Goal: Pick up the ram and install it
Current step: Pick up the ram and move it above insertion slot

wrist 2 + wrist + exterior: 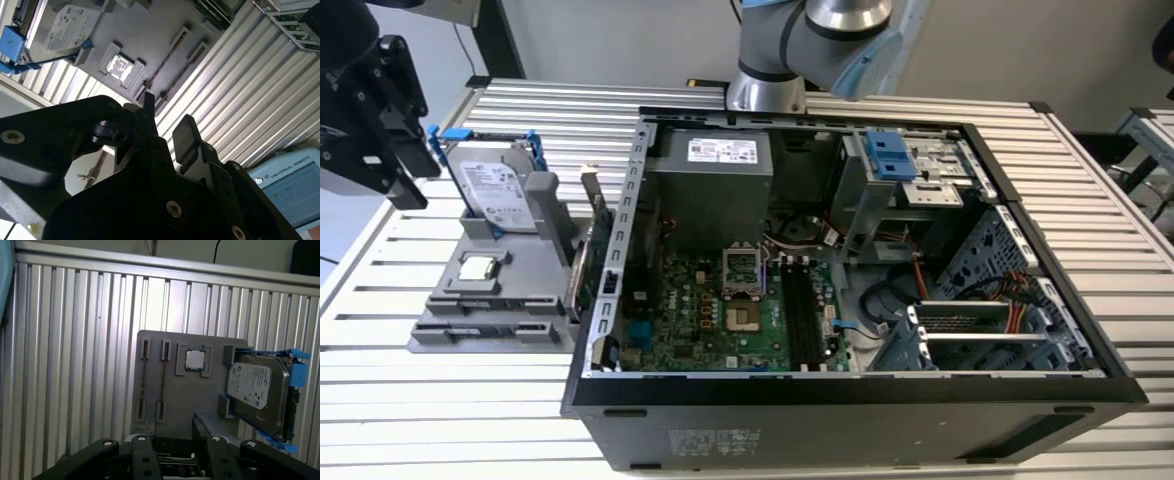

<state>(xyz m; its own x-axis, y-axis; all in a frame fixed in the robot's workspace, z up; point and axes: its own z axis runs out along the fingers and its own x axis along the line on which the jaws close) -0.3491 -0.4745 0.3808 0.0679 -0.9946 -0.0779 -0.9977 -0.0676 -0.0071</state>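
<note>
Two thin ram sticks (144, 382) stand on edge in long slots of a grey holder tray (172, 400); in the second wrist view the ram (172, 57) shows as thin dark lines. In the exterior view, the tray (454, 300) lies to the left of the open computer case (854, 400). My black gripper (403, 150) hangs high over the table's left side, above the tray and touching nothing. Both wrist views show my gripper (177, 452) (167, 122) open, with nothing between its fingers. Black memory slots (803, 310) run along the green motherboard (707, 310) inside the case.
A silver hard drive (494, 185) with blue rails stands upright at the back of the tray, and a small square processor (479, 267) lies in front of it. A green card (594, 235) stands between the tray and the case wall. The table (440, 400) is ribbed metal.
</note>
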